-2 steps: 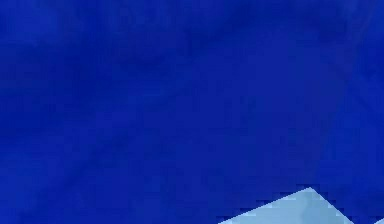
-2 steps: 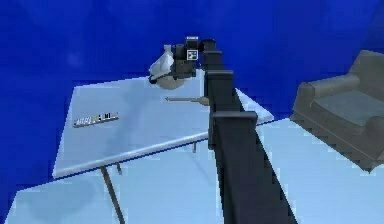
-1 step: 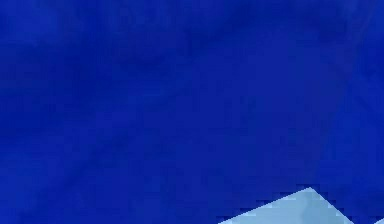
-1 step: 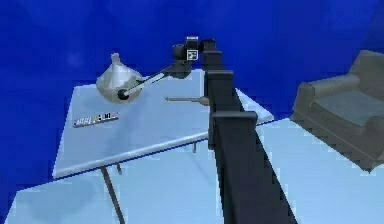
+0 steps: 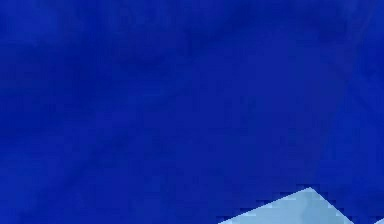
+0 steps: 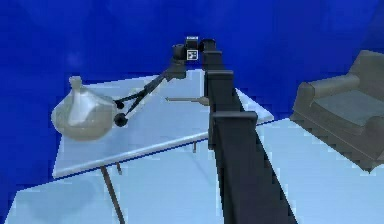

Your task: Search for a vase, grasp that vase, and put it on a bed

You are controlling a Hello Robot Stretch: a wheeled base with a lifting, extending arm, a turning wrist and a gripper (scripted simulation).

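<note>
- I am looking out the arm side view, and the arm (image 6: 245, 150) is running as a dark bar from six o'clock up toward twelve.
- At its far end I am seeing two white markers (image 6: 191, 56), with the pincer (image 6: 120, 111) reaching from them down toward nine o'clock on two thin fingers (image 6: 121, 122).
- The vase (image 6: 84, 110), pale and bulbous with a short neck, is standing upright on the surface (image 6: 160, 135) at nine o'clock, near that surface's left edge.
- The fingertips are ending right at the vase's three o'clock side, and I cannot tell whether they are touching it.
- I cannot tell how wide the pincer is standing, nor whether it is holding anything, since the vase is sitting on the surface right at its tips.
- A thin brown stick (image 6: 188, 98) with a rounded end is lying on the surface near centre, just at nine o'clock of the arm.
- The surface is pale blue and standing on thin legs (image 6: 112, 195).
- An armchair (image 6: 345, 105) is sitting at three o'clock, well apart from the surface, on pale floor (image 6: 320, 180).
- A deep blue wall (image 6: 80, 40) is backing everything.
- In the forward view I am facing the blue wall (image 5: 150, 90), with a pale wedge (image 5: 300, 208) at five o'clock that I cannot identify.
</note>
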